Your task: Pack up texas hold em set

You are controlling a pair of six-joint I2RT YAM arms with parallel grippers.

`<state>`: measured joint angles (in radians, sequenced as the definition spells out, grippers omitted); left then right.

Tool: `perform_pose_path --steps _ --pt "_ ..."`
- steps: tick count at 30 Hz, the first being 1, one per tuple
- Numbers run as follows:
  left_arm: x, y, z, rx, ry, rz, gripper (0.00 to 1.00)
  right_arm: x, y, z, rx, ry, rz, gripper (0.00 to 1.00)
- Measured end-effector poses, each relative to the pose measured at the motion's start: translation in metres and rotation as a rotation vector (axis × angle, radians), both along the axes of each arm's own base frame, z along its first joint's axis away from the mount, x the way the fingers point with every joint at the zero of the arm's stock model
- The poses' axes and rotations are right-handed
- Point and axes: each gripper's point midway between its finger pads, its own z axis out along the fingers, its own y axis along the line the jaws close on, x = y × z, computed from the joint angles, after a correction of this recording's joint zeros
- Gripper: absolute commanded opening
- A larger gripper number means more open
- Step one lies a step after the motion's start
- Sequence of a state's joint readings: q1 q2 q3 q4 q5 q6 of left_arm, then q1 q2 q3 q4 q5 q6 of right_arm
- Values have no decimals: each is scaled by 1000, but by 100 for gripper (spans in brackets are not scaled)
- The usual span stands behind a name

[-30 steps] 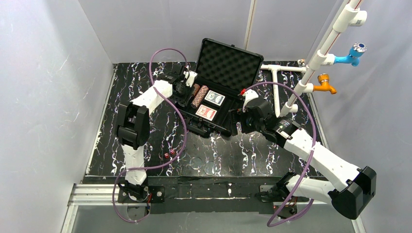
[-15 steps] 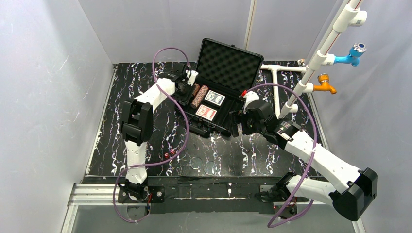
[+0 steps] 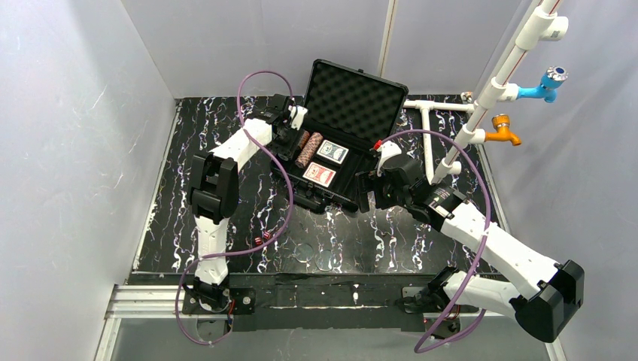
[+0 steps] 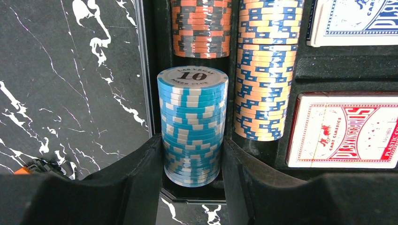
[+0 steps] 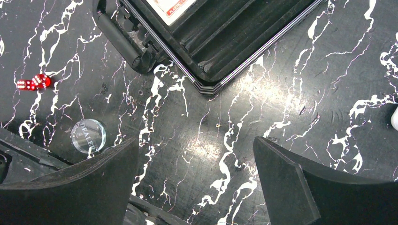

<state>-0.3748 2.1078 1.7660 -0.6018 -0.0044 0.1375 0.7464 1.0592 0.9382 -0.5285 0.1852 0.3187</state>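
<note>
Left wrist view: case [image 4: 309,65], open on the tabletop [image 4: 70,70], slots part filled. Left hand [image 4: 192,157] pinches the blue stack [image 4: 192,122] at the edge slot; whether it is seated cannot be told. Risk: chips spilling if it is let go tilted or nudges the neighbouring stack. Right hand [image 5: 195,187] spread over bare tabletop. Surroundings: pale walls [image 3: 75,150]; black, white-veined tabletop; dice [image 5: 34,82] unpacked.
</note>
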Motion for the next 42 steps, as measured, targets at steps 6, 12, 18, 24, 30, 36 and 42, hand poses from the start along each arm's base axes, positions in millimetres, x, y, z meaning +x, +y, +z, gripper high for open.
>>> perform_pose_path --steps 6,12,18,24,30,36,42 --pt "0 0 0 0 1 0 14 0 0 0 0 0 0 98" --pt "1 0 2 0 -3 1 26 0 0 0 0 0 0 98" --pt "6 0 8 -1 -21 9 45 0 0 0 0 1 0 98" --pt "10 -2 13 -7 -37 15 52 0 0 -1 -1 3 0 98" --pt "13 -3 19 -13 -59 19 57 1 2 -4 -1 12 1 98" --pt "13 -3 40 -23 -103 20 60 0 5 -10 -7 36 4 98" --pt "-1 8 91 -43 -208 65 60 -1 8 -14 -2 54 10 98"
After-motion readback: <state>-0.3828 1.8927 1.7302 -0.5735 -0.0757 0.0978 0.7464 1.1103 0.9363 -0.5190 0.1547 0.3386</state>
